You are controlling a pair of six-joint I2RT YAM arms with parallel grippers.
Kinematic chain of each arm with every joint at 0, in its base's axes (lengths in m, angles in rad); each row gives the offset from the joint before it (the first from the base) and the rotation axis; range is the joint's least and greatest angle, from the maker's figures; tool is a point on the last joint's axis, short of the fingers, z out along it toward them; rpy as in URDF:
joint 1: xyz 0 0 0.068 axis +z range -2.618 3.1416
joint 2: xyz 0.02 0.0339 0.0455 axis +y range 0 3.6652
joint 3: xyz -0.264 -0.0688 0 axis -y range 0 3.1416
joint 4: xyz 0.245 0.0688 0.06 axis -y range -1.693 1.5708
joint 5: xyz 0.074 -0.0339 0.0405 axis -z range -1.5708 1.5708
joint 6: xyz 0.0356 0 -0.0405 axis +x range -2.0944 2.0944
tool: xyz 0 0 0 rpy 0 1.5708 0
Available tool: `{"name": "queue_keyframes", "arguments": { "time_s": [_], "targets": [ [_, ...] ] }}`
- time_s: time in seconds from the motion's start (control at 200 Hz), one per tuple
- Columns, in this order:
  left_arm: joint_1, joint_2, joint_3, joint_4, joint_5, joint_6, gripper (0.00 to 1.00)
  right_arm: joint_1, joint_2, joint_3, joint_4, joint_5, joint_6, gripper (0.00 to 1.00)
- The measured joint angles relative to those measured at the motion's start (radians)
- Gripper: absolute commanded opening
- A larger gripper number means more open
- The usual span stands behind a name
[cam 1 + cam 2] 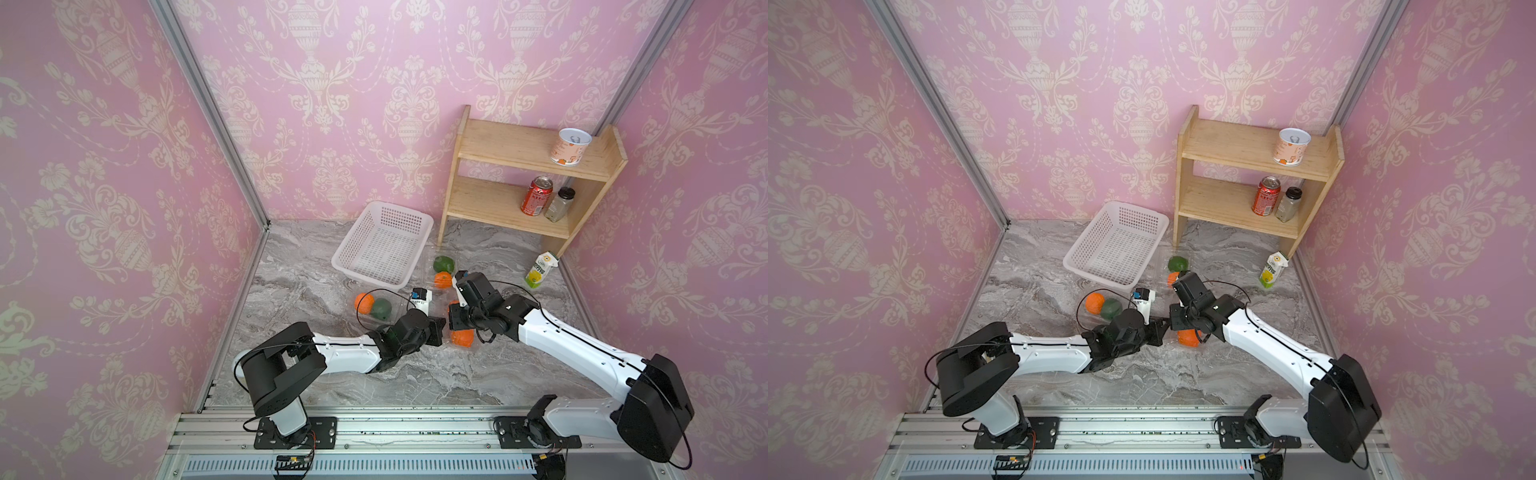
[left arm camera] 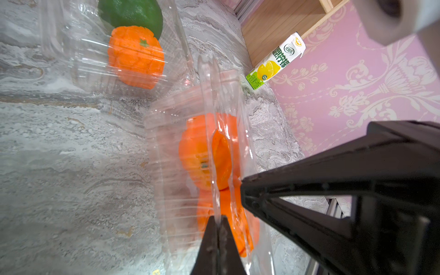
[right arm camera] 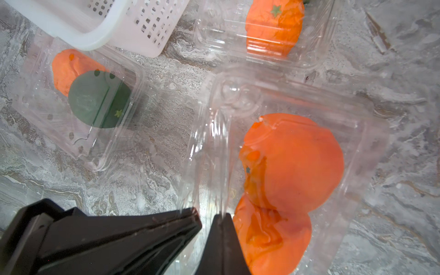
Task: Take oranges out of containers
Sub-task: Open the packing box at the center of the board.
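Lower centre of the left wrist view: black left gripper [image 2: 217, 221], jaws clamped tight on an upright edge of a shallow rectangular container of clear thin plastic [image 2: 164, 147]. Lower centre of the right wrist view: black right gripper [image 3: 222, 219], jaws likewise pressed together, pinching a neighbouring strip of the same clear edge, just beside the left fingertips [image 3: 188, 216]. Lid or tray rim, impossible to tell. Inside this held container, touching each other, two bright orange lumpy round oranges [image 3: 292, 162] [image 3: 271, 240]; in a top view, just below centre, largely hidden under both wrists, on the grey marbled tabletop [image 1: 316, 270]. Right of centre in that view, above the grippers: second clear plastic container [image 3: 238, 40], lying flat, with a third orange [image 1: 443, 279] bearing a green star-shaped stem mark, touching a dark green round fruit [image 1: 444, 263]. Left of centre: third clear plastic container [image 3: 119, 147] with a fourth orange [image 1: 364, 303] against another dark green fruit [image 1: 381, 308]. Above both, white perforated plastic basket [image 1: 376, 245], upright.
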Motion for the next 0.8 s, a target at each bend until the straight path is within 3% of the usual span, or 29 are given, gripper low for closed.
{"name": "queue_keyframes", "arguments": {
  "time_s": [0.555, 0.801],
  "targets": [
    [0.053, 0.084, 0.061, -0.051, 0.064, -0.049, 0.00, -0.190, -0.214, -0.145, 0.075, -0.183, -0.001, 0.00],
    [0.066, 0.126, 0.066, -0.083, 0.078, -0.059, 0.00, -0.212, -0.260, -0.146, 0.067, -0.209, -0.001, 0.00]
  ]
}}
